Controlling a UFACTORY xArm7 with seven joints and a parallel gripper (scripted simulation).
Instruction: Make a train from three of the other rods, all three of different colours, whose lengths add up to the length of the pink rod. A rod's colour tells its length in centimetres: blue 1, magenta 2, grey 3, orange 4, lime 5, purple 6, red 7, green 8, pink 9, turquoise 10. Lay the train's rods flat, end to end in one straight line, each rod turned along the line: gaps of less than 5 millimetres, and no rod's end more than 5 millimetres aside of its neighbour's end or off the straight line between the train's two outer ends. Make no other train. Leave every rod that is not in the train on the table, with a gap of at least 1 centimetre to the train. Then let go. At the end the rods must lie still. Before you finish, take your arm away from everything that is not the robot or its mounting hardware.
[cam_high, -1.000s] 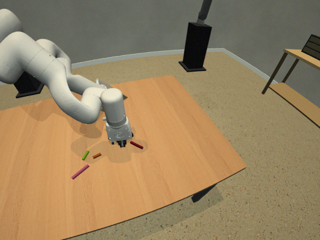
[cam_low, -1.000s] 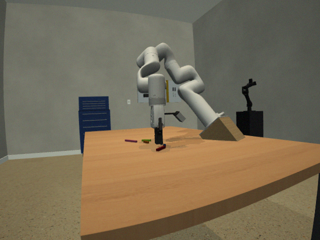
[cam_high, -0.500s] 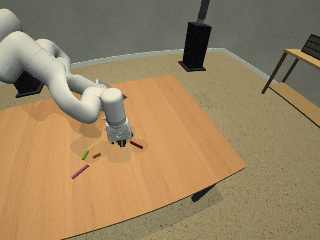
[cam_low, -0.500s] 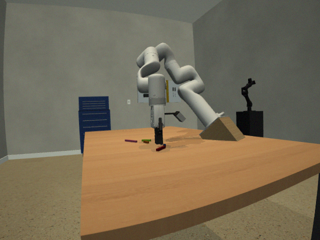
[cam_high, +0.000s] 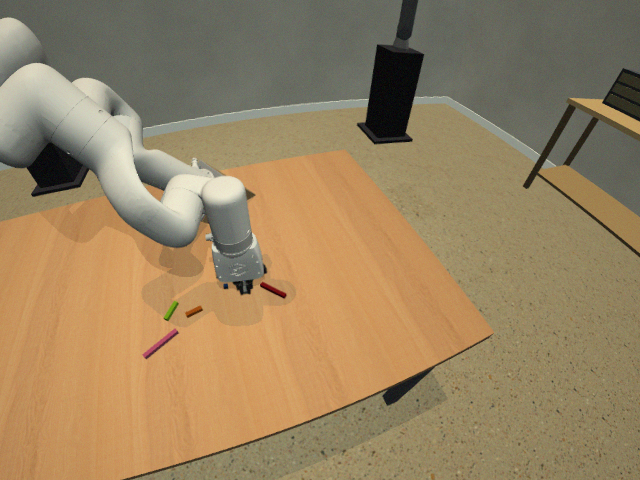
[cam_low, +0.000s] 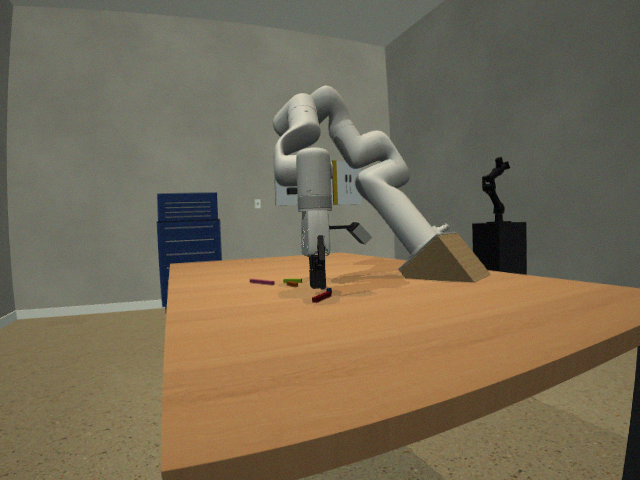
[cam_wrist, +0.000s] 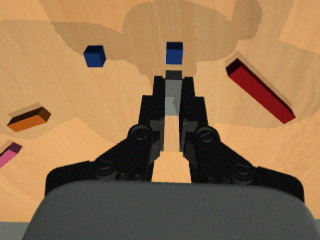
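Note:
My gripper (cam_high: 245, 289) points straight down, low over the table, and is shut on a short grey rod (cam_wrist: 173, 97) held between the fingertips. A blue cube (cam_wrist: 174, 52) lies just beyond the fingertips, and a second blue cube (cam_wrist: 94, 55) lies to its left. The red rod (cam_high: 272, 289) lies flat just right of the gripper and also shows in the wrist view (cam_wrist: 260, 90). The orange rod (cam_high: 193, 311) and the lime rod (cam_high: 171, 310) lie to the left. The pink rod (cam_high: 160, 343) lies further to the front left.
A wooden wedge (cam_low: 443, 258) carries the arm's base at the table's far side. The arm's links hang over the table's left half (cam_high: 129, 170). A black pedestal (cam_high: 390, 93) and a side table (cam_high: 599, 118) stand off the table.

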